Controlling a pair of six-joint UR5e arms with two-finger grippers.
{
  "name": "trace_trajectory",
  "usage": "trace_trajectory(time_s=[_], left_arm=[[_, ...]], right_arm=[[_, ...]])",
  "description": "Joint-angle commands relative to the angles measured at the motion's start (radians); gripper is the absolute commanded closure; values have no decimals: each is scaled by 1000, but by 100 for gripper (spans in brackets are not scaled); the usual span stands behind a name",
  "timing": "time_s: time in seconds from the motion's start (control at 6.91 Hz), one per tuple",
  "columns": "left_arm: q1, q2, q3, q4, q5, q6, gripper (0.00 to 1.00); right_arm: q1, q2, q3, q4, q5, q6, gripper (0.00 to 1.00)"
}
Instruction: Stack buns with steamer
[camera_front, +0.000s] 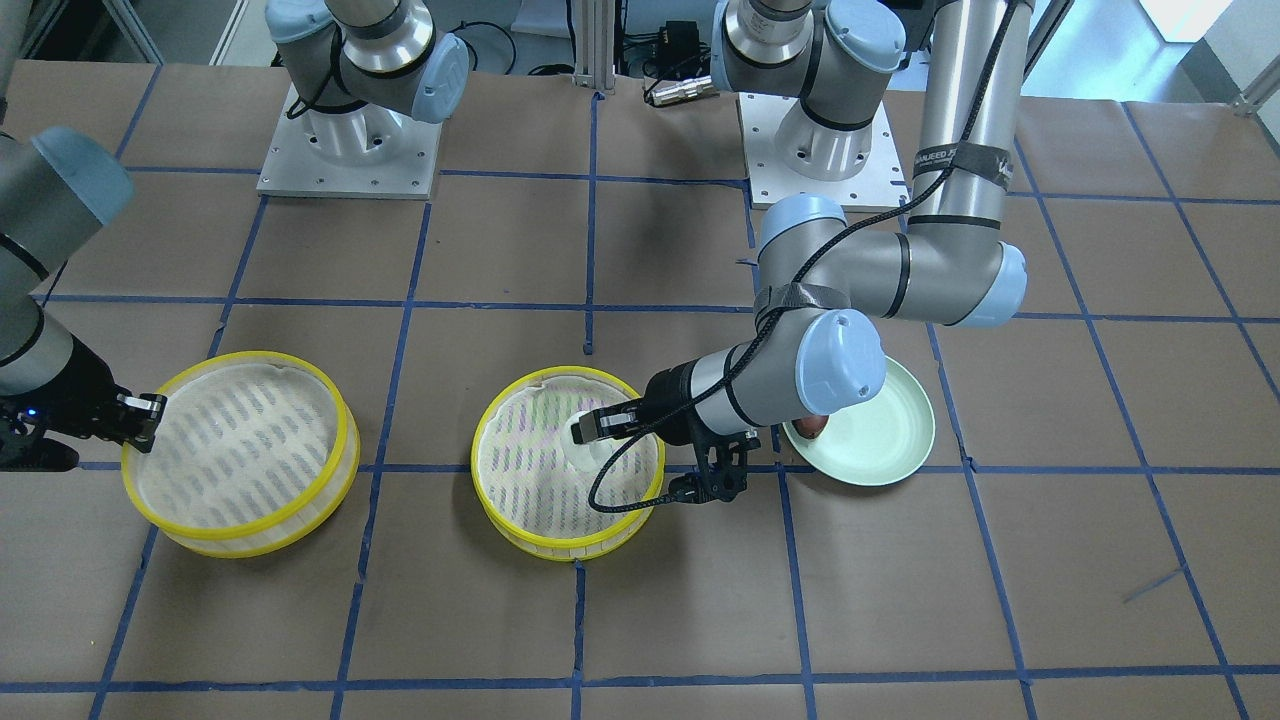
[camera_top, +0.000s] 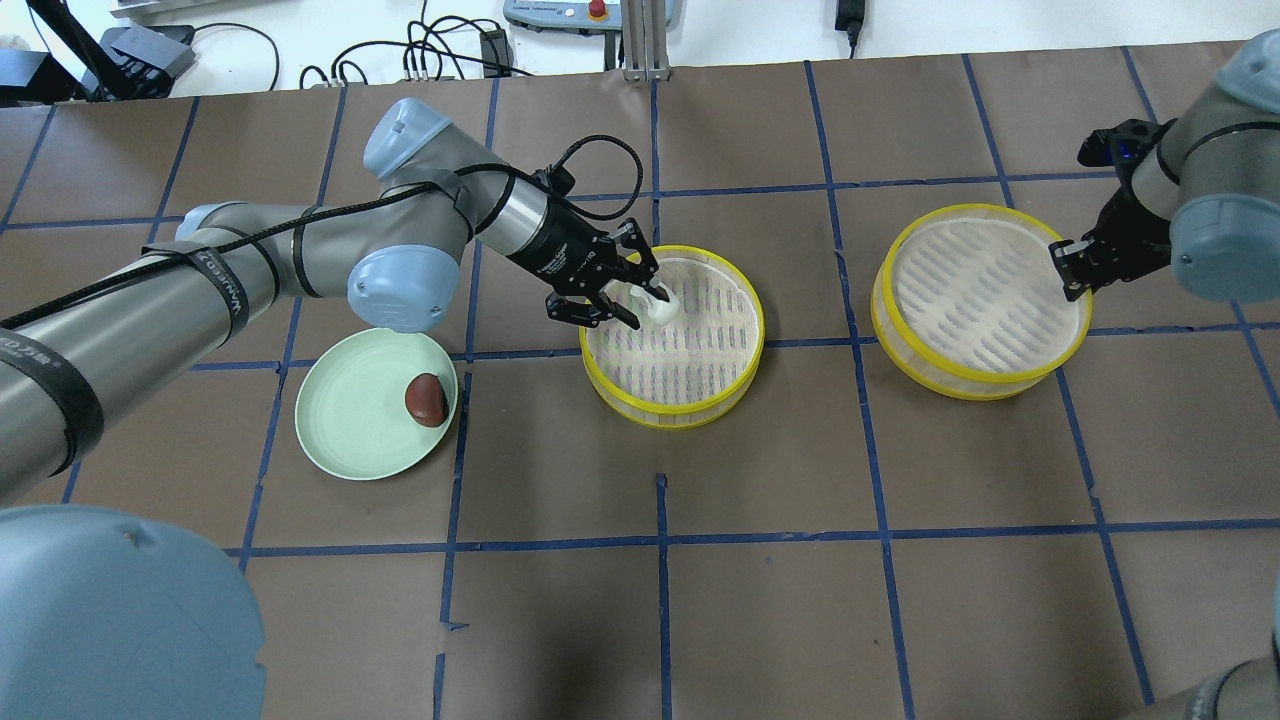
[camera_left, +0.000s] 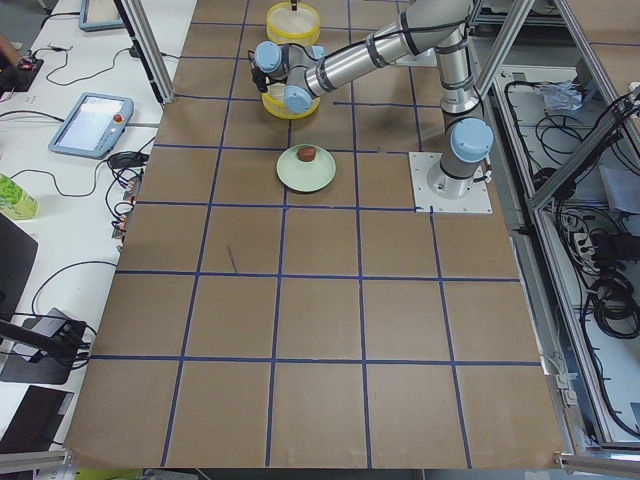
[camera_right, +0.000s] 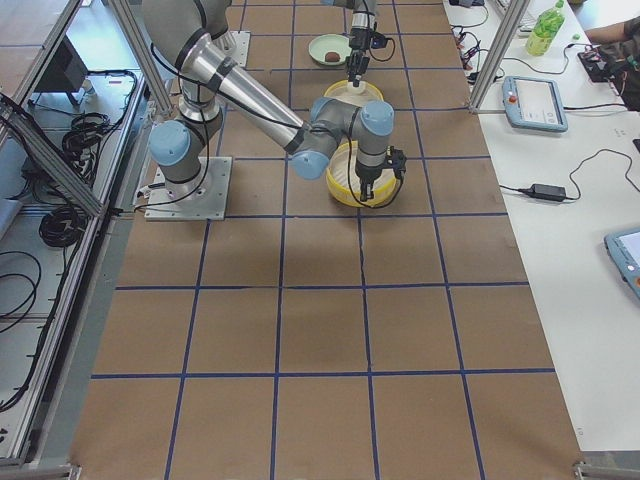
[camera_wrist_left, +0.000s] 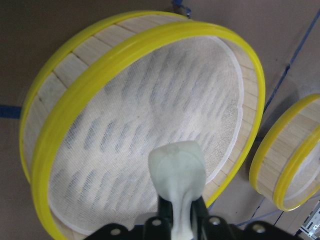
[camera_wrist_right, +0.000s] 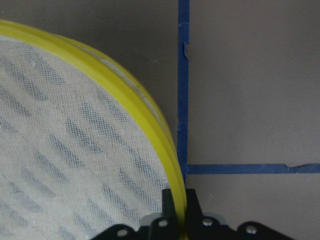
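a: the left gripper (camera_top: 645, 300) is letting go of the white bun (camera_wrist_left: 177, 160), just over the mesh of the middle steamer (camera_top: 672, 412), near its rim.
b: then let the bun settle on the cloth, and only then draw the fingers away. dropped, it may roll.
a: more toward the centre?
b: a little, to leave room for the brown bun (camera_top: 426, 399) on the green plate (camera_top: 345, 430).
a: and the right gripper (camera_top: 1066, 266)?
b: it pinches the rim of the second steamer (camera_top: 975, 388). it is already lifting and moving it.
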Motion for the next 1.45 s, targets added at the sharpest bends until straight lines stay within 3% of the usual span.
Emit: trace_trajectory(time_s=[0.0, 0.43, 0.72, 0.87, 1.16, 1.3], left_arm=[[-1, 1, 0, 4, 0, -4, 0], [0, 22, 0, 5, 35, 11, 0], [14, 91, -22, -54, 389, 165, 0], [44, 119, -23, -161, 549, 312, 0], [126, 127, -71, -220, 794, 596, 0], [126, 128, -108, -217, 874, 595, 0]], right_arm=[[33, -56, -27, 73, 13, 54, 96], [87, -86, -38, 99, 13, 139, 96], [249, -106, -61, 126, 10, 400, 96], [341, -107, -66, 154, 1, 559, 96], [526, -90, -86, 150, 2, 817, 96], [568, -66, -86, 149, 4, 879, 96]])
